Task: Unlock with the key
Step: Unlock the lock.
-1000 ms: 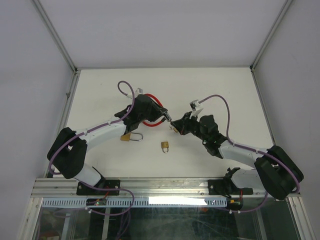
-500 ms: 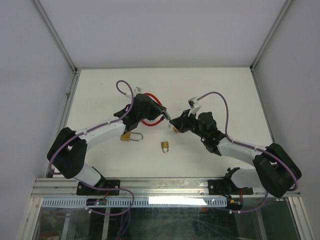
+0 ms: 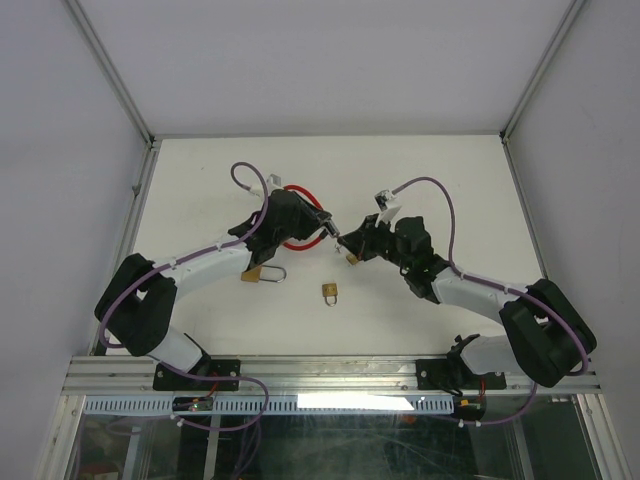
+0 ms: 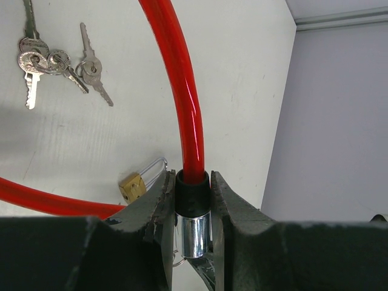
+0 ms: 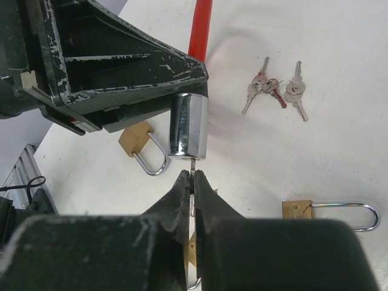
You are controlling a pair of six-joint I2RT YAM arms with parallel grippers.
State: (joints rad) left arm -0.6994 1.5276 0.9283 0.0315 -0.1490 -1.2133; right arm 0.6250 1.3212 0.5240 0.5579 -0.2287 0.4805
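While left gripper (image 4: 193, 182) clamps lock (image 4: 191, 139), right gripper (image 5: 192, 179) pinches key (image 5: 192, 163) — tip at lock's end.

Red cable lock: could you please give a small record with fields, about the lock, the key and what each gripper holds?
left gripper: shut on the red cable lock, at the black collar above its chrome cylinder
right gripper: shut on the key
key position: tip at the cylinder's end face; how deep it sits cannot be told
loose on the table: brass padlock, long-shackle brass padlock, bunch of keys
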